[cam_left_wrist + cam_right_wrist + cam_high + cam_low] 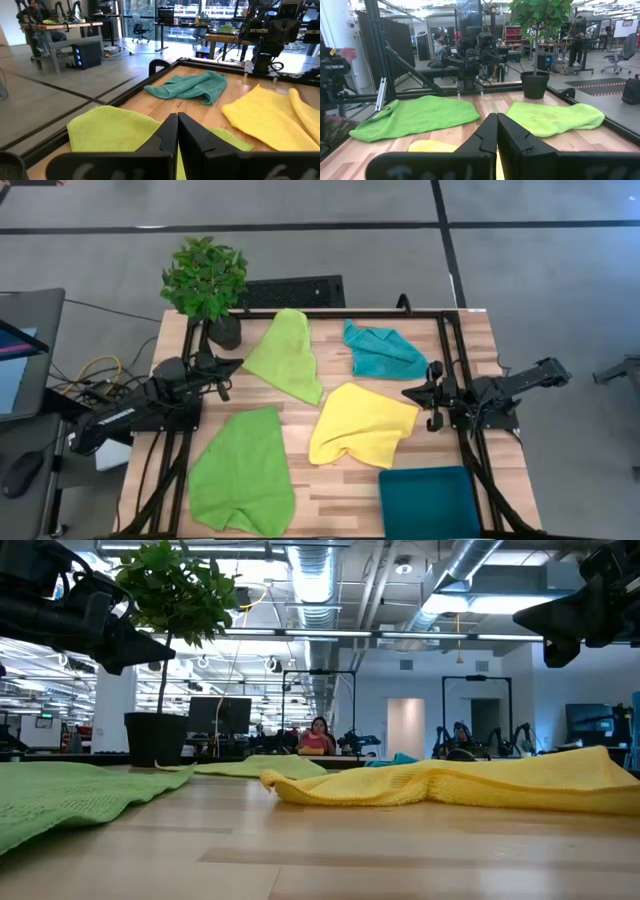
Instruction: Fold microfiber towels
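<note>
Ahead of my empty, pressed-together left gripper (236,364) and right gripper (408,393) fingers: four microfiber towels (364,425), spread loose and unfolded, awaiting a first pick.

Four cameras around one wooden table (300,490)

The high view looks straight down over the whole table. The low view sits at tabletop level, close to the yellow towel (480,785), facing the potted plant (165,660). Each wrist view looks across the table toward the opposite arm; both share the yellow towel.
</note>
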